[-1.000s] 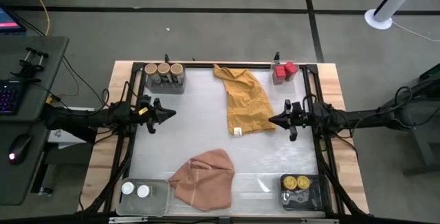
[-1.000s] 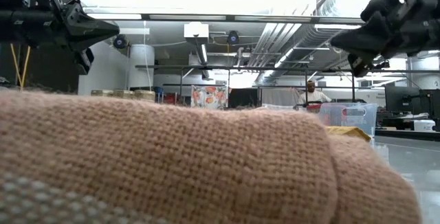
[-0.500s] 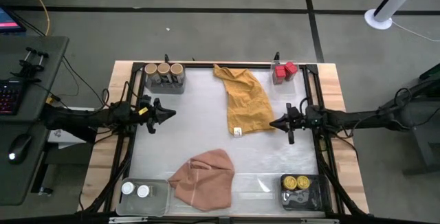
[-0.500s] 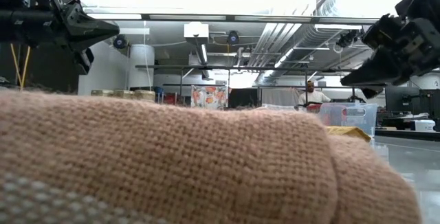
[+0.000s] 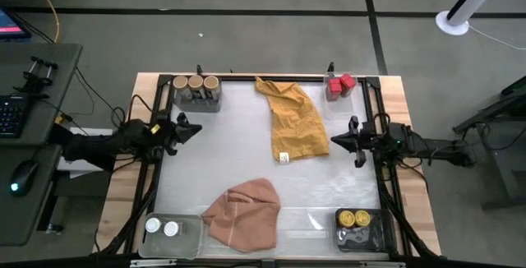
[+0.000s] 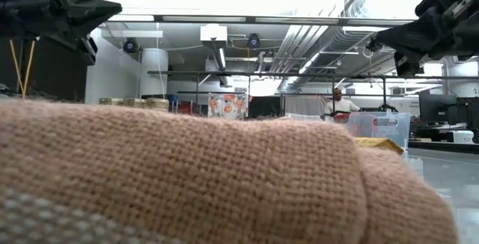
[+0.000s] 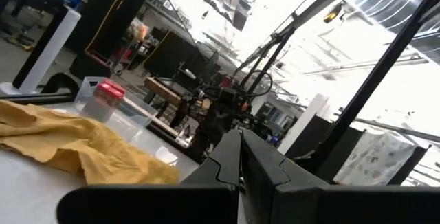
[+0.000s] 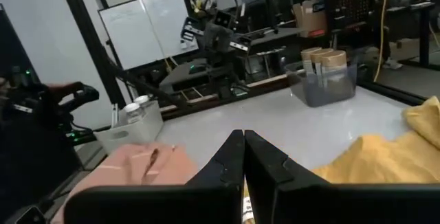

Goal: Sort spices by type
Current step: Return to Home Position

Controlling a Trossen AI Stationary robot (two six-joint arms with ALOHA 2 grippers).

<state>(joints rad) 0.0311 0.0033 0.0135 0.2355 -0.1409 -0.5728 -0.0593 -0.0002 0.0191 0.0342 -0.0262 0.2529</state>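
Observation:
Three tan-lidded jars stand in a grey tray at the far left corner, also in the right wrist view. Two red tins sit in a clear tray at the far right. Two white-lidded jars are in the near left tray. Two yellow-lidded jars are in the dark near right tray. My left gripper hovers shut over the table's left side. My right gripper hovers shut at the right side, beside the mustard cloth. Neither touches anything.
A mustard cloth lies spread on the far middle of the table. A crumpled pink cloth lies at the near middle and fills the lower part of the low view. Bare table shows between the two cloths and the arms.
Both arms have drawn back from the middle: my right gripper has moved toward the table's right edge, dipping and then rising again, and my left gripper has moved toward the left edge and a little up. Both have stayed shut. The jars, tins and cloths have not moved.

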